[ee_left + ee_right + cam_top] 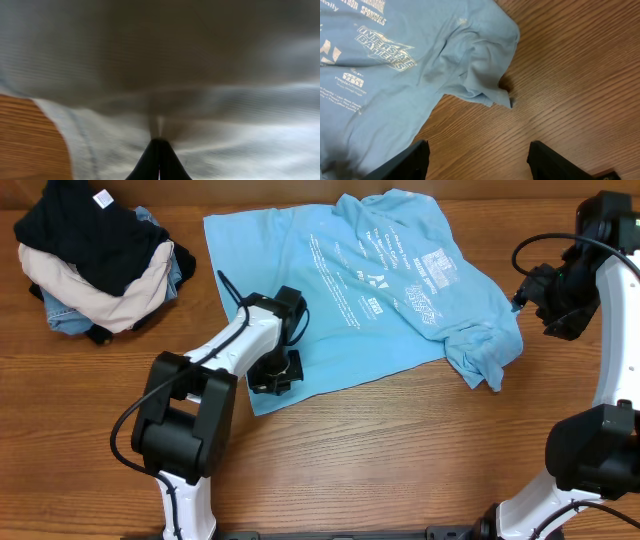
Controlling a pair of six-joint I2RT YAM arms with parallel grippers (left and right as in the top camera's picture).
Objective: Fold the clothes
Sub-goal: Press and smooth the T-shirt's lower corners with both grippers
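The light sky-blue T-shirt [370, 290] lies partly spread on the wooden table, printed side up, its right sleeve bunched at the right. My left gripper [274, 375] is down at the shirt's front left corner. In the left wrist view its fingers [159, 150] are shut on a pinch of the blue fabric [210, 90], which fills that view. My right gripper [548, 300] hovers open and empty to the right of the shirt. In the right wrist view its fingers [477, 160] are wide apart above bare wood, with the bunched sleeve [480, 65] just ahead of them.
A pile of other clothes [95, 265], black on top of cream and denim-blue, sits at the far left of the table. Bare wood [400, 450] stretches along the front and to the right of the shirt.
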